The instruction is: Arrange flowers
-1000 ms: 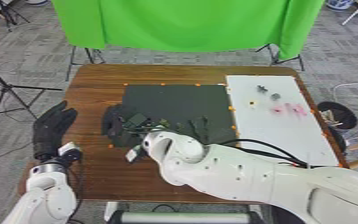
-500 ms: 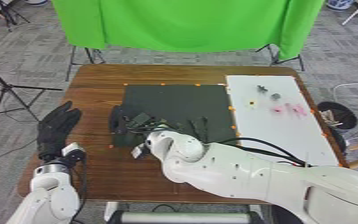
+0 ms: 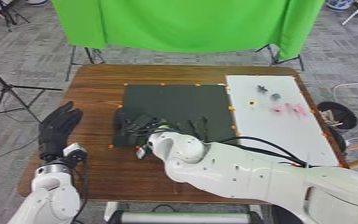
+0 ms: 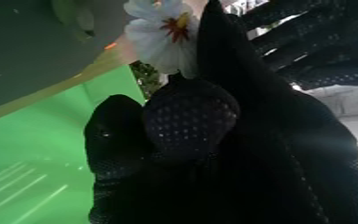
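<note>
In the head view my right hand (image 3: 133,123) is low over the left part of the black mat (image 3: 175,100), partly hidden by its own wrist. In the right wrist view, a white flower (image 4: 162,42) with a red and yellow centre stands just past the curled fingers of my right hand (image 4: 190,117), which appear to pinch its stem. The stem itself is mostly hidden by the glove. My left hand (image 3: 60,123) rests at the table's left edge, fingers straight; it also appears as a dark glove (image 4: 322,42) farther off in the right wrist view.
A white board (image 3: 286,137) covers the table's right side, with small dark pieces (image 3: 262,89), a yellow-centred flower (image 3: 252,103) and pink flowers (image 3: 291,108) on it. Dark slender items (image 3: 198,126) lie on the mat near my right wrist. A black bin (image 3: 337,115) stands beyond the right edge.
My right hand has shifted slightly to the right over the mat. My left hand has barely moved.
</note>
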You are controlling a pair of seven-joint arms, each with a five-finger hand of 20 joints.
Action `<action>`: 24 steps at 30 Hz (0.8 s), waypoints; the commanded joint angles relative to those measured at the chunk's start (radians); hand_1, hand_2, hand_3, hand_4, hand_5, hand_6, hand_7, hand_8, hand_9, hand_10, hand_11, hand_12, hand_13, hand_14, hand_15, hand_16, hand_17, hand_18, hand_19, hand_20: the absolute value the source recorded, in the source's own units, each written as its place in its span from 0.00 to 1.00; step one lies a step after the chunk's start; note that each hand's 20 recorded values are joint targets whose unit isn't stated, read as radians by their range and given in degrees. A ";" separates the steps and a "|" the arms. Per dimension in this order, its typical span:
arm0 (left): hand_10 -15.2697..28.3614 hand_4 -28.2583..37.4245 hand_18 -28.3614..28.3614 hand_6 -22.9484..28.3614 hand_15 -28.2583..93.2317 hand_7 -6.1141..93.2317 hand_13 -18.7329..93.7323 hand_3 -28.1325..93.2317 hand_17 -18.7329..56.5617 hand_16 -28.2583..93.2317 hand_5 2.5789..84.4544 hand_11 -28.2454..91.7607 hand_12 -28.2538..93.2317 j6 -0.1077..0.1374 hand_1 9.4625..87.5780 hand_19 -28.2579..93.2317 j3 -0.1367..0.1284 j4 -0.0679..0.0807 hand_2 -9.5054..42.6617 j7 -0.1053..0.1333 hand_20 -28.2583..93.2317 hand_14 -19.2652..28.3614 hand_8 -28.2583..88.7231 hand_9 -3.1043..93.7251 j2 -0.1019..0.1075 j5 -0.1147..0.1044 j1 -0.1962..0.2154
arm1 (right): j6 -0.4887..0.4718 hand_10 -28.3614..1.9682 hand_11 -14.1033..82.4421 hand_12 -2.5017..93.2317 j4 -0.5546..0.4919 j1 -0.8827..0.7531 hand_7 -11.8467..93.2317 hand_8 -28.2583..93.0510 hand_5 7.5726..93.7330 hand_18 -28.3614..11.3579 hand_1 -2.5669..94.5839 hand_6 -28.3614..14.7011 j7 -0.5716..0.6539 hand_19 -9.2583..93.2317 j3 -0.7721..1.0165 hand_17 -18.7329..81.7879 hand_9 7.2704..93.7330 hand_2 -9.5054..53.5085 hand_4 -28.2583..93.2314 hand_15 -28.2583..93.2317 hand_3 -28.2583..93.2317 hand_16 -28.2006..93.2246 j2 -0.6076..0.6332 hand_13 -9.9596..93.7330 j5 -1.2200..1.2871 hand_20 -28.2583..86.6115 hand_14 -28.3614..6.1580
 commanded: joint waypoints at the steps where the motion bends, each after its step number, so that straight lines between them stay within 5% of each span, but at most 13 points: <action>1: 0.67 0.07 0.69 0.52 0.40 0.25 0.56 0.79 0.57 0.21 0.58 0.45 0.32 -0.021 0.44 0.28 -0.015 0.002 0.56 -0.014 0.49 0.69 0.16 0.57 -0.014 0.005 0.004 | -0.090 0.63 0.20 0.19 -0.019 -0.005 0.29 0.23 0.82 0.52 0.66 0.70 0.045 0.99 0.023 0.86 0.82 0.00 0.12 0.70 0.75 0.48 0.015 0.98 -0.028 0.59 0.75; 13: 0.67 0.06 0.69 0.52 0.40 0.25 0.56 0.79 0.57 0.21 0.59 0.45 0.32 -0.025 0.43 0.29 -0.013 0.000 0.56 -0.025 0.49 0.69 0.16 0.56 -0.010 0.009 0.009 | -0.155 0.64 0.25 0.14 -0.053 -0.012 0.28 0.23 0.80 0.50 0.61 0.71 0.081 0.98 0.049 0.85 0.77 0.00 0.13 0.69 0.75 0.48 0.040 0.98 -0.024 0.59 0.74; 18: 0.67 0.06 0.69 0.52 0.41 0.25 0.56 0.79 0.57 0.21 0.59 0.45 0.32 -0.028 0.43 0.29 -0.011 -0.001 0.56 -0.029 0.49 0.70 0.17 0.56 -0.009 0.012 0.009 | -0.207 0.54 0.25 0.14 -0.082 -0.011 0.29 0.14 0.67 0.49 0.52 0.78 0.096 0.99 0.067 0.83 0.69 0.00 0.12 0.69 0.83 0.47 0.047 0.96 -0.005 0.59 0.76; 24: 0.67 0.06 0.69 0.50 0.41 0.25 0.57 0.79 0.57 0.21 0.59 0.45 0.32 -0.036 0.43 0.28 -0.012 0.003 0.55 -0.034 0.49 0.70 0.17 0.57 -0.009 0.015 0.005 | -0.254 0.52 0.24 0.15 -0.102 -0.009 0.29 0.12 0.61 0.47 0.49 0.81 0.111 0.99 0.085 0.82 0.65 0.00 0.12 0.69 0.84 0.47 0.050 0.95 0.008 0.59 0.76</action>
